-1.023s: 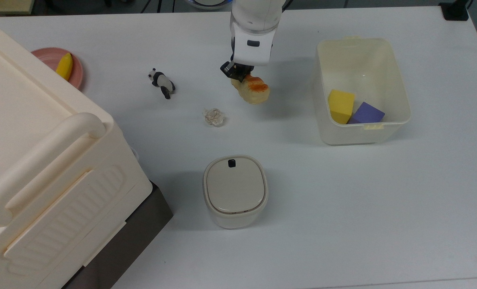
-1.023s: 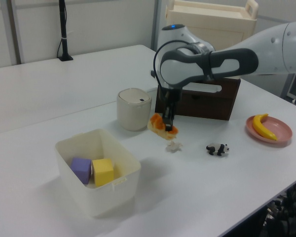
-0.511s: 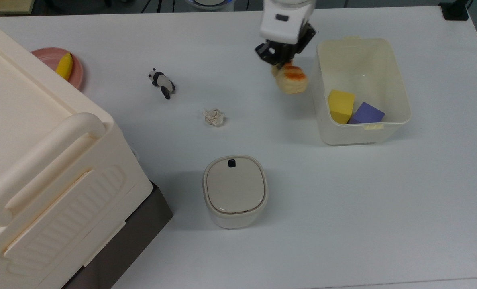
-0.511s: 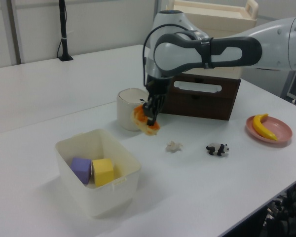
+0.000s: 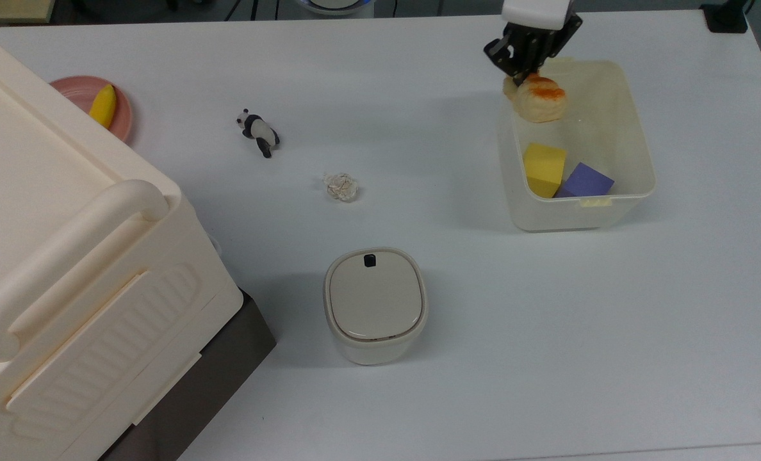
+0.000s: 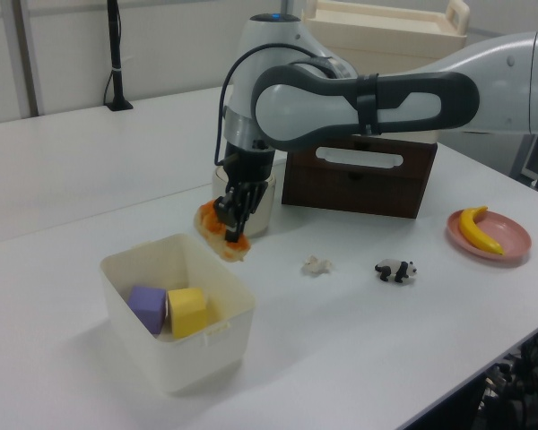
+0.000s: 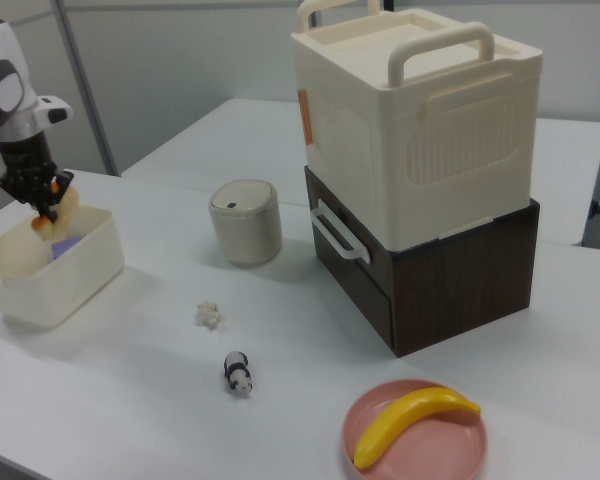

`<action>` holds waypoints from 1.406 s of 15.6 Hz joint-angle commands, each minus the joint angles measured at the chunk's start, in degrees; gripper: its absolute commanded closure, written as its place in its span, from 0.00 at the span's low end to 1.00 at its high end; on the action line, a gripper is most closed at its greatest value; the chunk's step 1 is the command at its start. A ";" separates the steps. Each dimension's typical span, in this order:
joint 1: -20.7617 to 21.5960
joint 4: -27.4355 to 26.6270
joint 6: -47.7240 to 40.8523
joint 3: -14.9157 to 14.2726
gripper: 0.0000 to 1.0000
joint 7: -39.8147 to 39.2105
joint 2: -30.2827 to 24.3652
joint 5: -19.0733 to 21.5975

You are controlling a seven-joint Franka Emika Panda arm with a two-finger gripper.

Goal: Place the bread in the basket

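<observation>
Claw (image 5: pixel 526 75) gripping bread (image 5: pixel 540 101), glossy orange-brown top

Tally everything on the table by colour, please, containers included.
Cream or white: 4 (bread, basket, lidded bin, handled box)
Yellow: 2 (block, banana)
Purple: 1 (block)
Pink: 1 (plate)
Black-and-white: 1 (panda)
Clear: 1 (crumpled wrapper)
Brown: 1 (drawer unit)
Total: 11

Bread (image 5: pixel 539 101): small oblong loaf, cream sides, glossy orange-brown top, tilted, held off the desk above the basket's rim corner. Basket (image 5: pixel 637 137): cream-white translucent rectangular tub, rounded corners, small rim tabs, upright on the desk (image 5: pixel 547 320).
</observation>
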 commanded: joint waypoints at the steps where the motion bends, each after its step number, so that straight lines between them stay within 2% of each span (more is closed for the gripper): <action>1: 1.44 -0.28 1.23 1.27 0.89 1.64 0.17 0.42; 3: 2.32 -0.28 1.75 1.36 0.89 1.73 0.26 0.42; 4: 2.59 -0.37 1.84 1.36 0.84 1.73 0.26 0.42; 5: 2.77 -0.37 1.84 1.36 0.63 1.73 0.52 0.34; 6: 2.77 -0.37 1.84 1.36 0.12 1.73 0.61 0.16; 7: 2.85 -0.45 1.84 1.36 0.00 1.64 0.79 -0.10; 15: 2.24 -0.54 1.49 1.36 0.00 1.73 0.79 0.16; 18: 0.40 -0.81 1.05 0.66 0.00 4.44 0.00 -0.28; 19: -0.30 -0.72 1.05 -0.65 0.00 5.85 -0.35 -1.24; 22: -0.57 -0.46 1.05 -8.63 0.00 6.39 -2.10 -2.21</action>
